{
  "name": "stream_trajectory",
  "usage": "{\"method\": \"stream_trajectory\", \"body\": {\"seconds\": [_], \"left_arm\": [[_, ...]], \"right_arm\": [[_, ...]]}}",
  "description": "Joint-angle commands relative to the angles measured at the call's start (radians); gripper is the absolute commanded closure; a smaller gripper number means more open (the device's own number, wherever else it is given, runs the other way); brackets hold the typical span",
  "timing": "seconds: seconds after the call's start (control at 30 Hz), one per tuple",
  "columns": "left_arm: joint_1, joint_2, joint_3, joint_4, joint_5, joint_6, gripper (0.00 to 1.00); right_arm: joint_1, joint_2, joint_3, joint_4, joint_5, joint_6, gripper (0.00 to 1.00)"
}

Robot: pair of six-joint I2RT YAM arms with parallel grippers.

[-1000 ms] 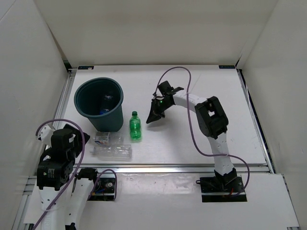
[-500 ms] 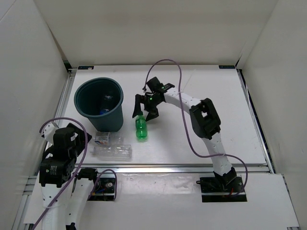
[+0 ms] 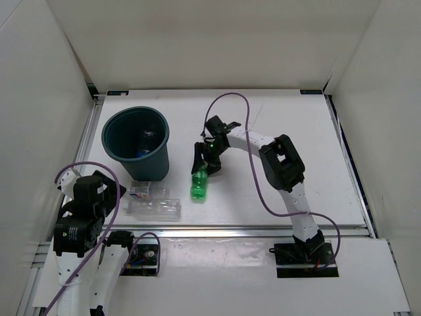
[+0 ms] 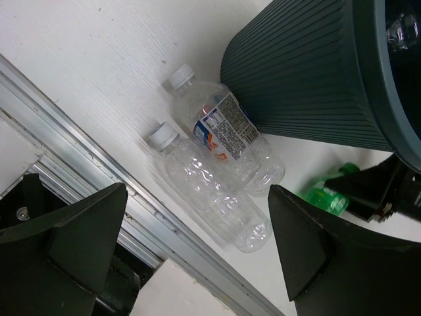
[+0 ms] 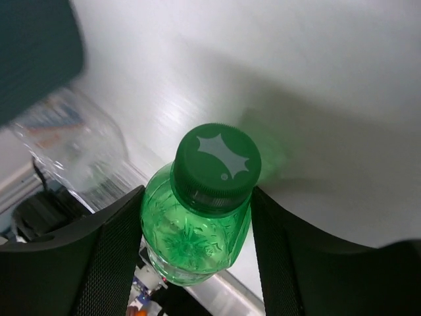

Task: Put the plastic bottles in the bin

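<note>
- The right claw (image 3: 204, 166) is clenched on the green bottle (image 3: 198, 185). In the right wrist view its fingers (image 5: 125, 230) press both sides of the bottle (image 5: 197, 227) just below the cap.
- The green bottle is tilted, with its cap towards the far side. It sits right of the bin (image 3: 156, 164) and apart from it. Whether its base touches the table (image 3: 296, 131) cannot be told.
- The bin stands upright at the far left. A blue-label bottle (image 3: 146, 141) lies inside it.
- Two clear bottles lie on their sides, touching each other, just on the near side of the bin (image 4: 302, 72).
- The far clear bottle (image 4: 227, 128) has a printed pale label and lies against the foot of the bin. The near clear bottle (image 4: 210, 191) lies close to the metal rail (image 4: 99, 171) at the table's edge.
- The left claw (image 4: 197, 191) is released, with its fingers spread wide and nothing between them. It hangs above the two clear bottles at the near left.
</note>
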Motion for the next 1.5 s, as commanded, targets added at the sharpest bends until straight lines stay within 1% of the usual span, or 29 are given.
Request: {"method": "stream_trajectory", "body": {"seconds": [0.0, 0.03, 0.07, 0.13, 0.17, 0.2, 0.23, 0.27, 0.3, 0.33, 0.37, 0.4, 0.43, 0.47, 0.53, 0.57, 0.67, 0.7, 0.73, 0.77, 0.8, 0.83, 0.93, 1.0, 1.07, 1.13, 1.23, 1.3, 1.47], "left_arm": [[-0.006, -0.001, 0.017, -0.015, -0.016, -0.048, 0.01], [-0.006, -0.001, 0.017, -0.015, -0.027, -0.048, 0.01], [-0.006, -0.013, 0.006, -0.015, -0.027, -0.064, 0.01], [-0.006, -0.022, -0.004, -0.006, -0.041, -0.074, 0.01], [-0.006, -0.032, -0.005, 0.005, -0.051, -0.074, 0.01], [-0.006, -0.032, -0.018, 0.005, -0.052, -0.074, 0.01], [-0.006, -0.041, -0.018, 0.014, -0.052, -0.087, 0.01], [-0.006, -0.041, -0.031, 0.014, -0.052, -0.098, 0.01], [-0.006, -0.052, -0.043, 0.041, -0.041, -0.098, 0.01], [-0.006, -0.052, -0.043, 0.042, -0.041, -0.115, 0.01], [-0.006, -0.052, -0.054, 0.063, -0.032, -0.124, 0.01], [-0.006, -0.052, -0.064, 0.063, -0.018, -0.124, 0.01], [-0.006, -0.052, -0.064, 0.072, -0.018, -0.138, 0.01], [-0.006, -0.038, -0.064, 0.087, 0.006, -0.147, 0.01], [-0.006, -0.017, -0.064, 0.107, 0.03, -0.147, 0.01], [-0.006, 0.015, -0.064, 0.117, 0.054, -0.147, 0.01], [-0.006, 0.095, -0.011, 0.127, 0.105, -0.138, 0.01], [-0.006, 0.118, -0.011, 0.127, 0.116, -0.138, 0.01], [-0.006, 0.138, 0.011, 0.127, 0.125, -0.15, 0.01], [-0.006, 0.158, 0.011, 0.114, 0.125, -0.172, 0.01], [-0.006, 0.193, 0.024, 0.105, 0.137, -0.181, 0.01], [-0.006, 0.206, 0.025, 0.104, 0.154, -0.181, 0.01], [-0.006, 0.229, 0.0, 0.104, 0.183, -0.207, 0.01], [-0.006, 0.212, -0.018, 0.132, 0.205, -0.233, 0.01], [-0.006, 0.189, -0.054, 0.155, 0.231, -0.268, 0.01], [-0.006, 0.14, -0.086, 0.155, 0.241, -0.362, 0.01], [-0.006, 0.05, -0.187, 0.155, 0.263, -0.489, 0.01], [-0.006, -0.001, -0.29, 0.186, 0.29, -0.566, 0.01], [-0.006, -0.119, -0.481, 0.271, 0.291, -0.676, 0.01]], "right_arm": [[-0.041, -0.061, -0.148, -0.076, 0.172, -0.063, 0.77], [-0.054, -0.1, -0.174, -0.076, 0.184, -0.054, 0.8], [-0.081, -0.193, -0.211, -0.076, 0.195, -0.044, 0.86], [-0.107, -0.297, -0.22, -0.076, 0.206, -0.022, 0.87], [-0.117, -0.403, -0.211, -0.076, 0.215, -0.011, 0.87], [-0.126, -0.448, -0.19, -0.085, 0.215, 0.001, 0.87], [-0.126, -0.515, -0.118, -0.085, 0.247, 0.028, 0.87], [-0.126, -0.534, -0.066, -0.085, 0.261, 0.041, 0.87], [-0.126, -0.543, -0.008, -0.071, 0.261, 0.041, 0.87], [-0.114, -0.533, 0.123, -0.042, 0.261, 0.05, 0.87], [-0.082, -0.487, 0.202, -0.031, 0.3, 0.05, 0.87], [-0.062, -0.486, 0.29, -0.031, 0.317, 0.033, 0.87], [-0.043, -0.404, 0.385, -0.022, 0.318, 0.018, 0.87], [-0.026, -0.355, 0.586, -0.022, 0.327, 0.003, 0.87], [0.026, -0.231, 0.736, 0.018, 0.327, -0.03, 0.83], [0.059, -0.212, 0.744, 0.104, 0.337, -0.03, 0.8], [0.128, -0.189, 0.645, 0.287, 0.366, -0.03, 0.69], [0.144, -0.162, 0.654, 0.288, 0.367, -0.04, 0.67], [0.158, -0.135, 0.718, 0.288, 0.367, -0.063, 0.65], [0.181, -0.12, 0.718, 0.288, 0.341, -0.063, 0.61], [0.181, -0.12, 0.705, 0.303, 0.322, -0.063, 0.48], [0.196, -0.132, 0.665, 0.324, 0.267, -0.08, 0.37], [0.196, -0.164, 0.631, 0.257, 0.27, -0.129, 0.0], [0.196, -0.24, 0.616, 0.196, 0.374, -0.168, 0.0], [0.167, -0.307, 0.568, 0.187, 0.419, -0.194, 0.0], [0.143, -0.385, 0.528, 0.149, 0.448, -0.194, 0.0], [0.1, -0.456, 0.507, 0.087, 0.469, -0.194, 0.0], [0.086, -0.491, 0.493, 0.047, 0.459, -0.194, 0.0], [0.086, -0.563, 0.418, -0.068, 0.446, -0.203, 0.0]]}}
